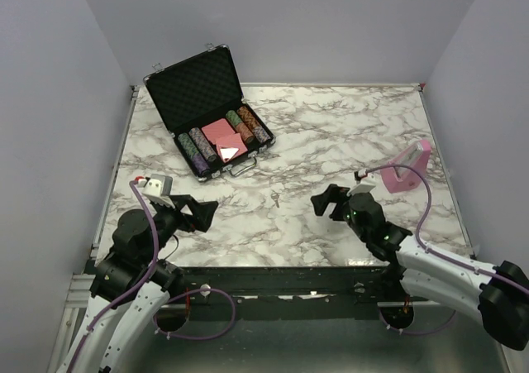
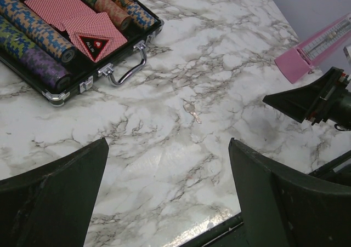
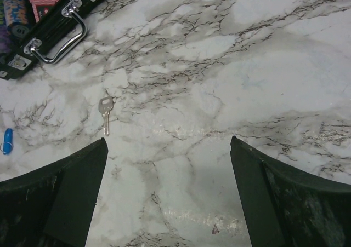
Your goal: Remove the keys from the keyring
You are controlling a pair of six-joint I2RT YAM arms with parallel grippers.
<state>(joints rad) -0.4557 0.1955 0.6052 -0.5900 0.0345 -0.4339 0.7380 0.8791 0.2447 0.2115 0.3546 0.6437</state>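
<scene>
1. Left gripper [image 1: 207,213]: shown spread to its widest and empty, with nothing held between the jaws. It is poised high over the near left of the marble table [image 1: 347,133] and aimed toward the middle.
2. Right gripper [image 1: 321,202]: likewise spread wide and empty. It is set opposite the left one, so that the work area is flanked from both sides.
3. Key [image 3: 106,111]: a single small silvery key is seen lying flat on the marble between the two grippers, somewhat closer to the right one, to the near right of the case handle. No ring can be made out on it.
4. Blue piece [image 3: 6,141]: seen only at the left edge of the right wrist view, apart from the key. Whether a ring or further keys are attached cannot be told.
5. Poker-chip case [image 1: 194,88]: lies open at the far left. A pink object [image 1: 409,170] stands near the right edge. Neither is judged part of the task.
6. Stage: with both jaws wide, a pick-up is judged not yet begun. A thin, flat key is expected to need a fingertip brought down right at its edge.
</scene>
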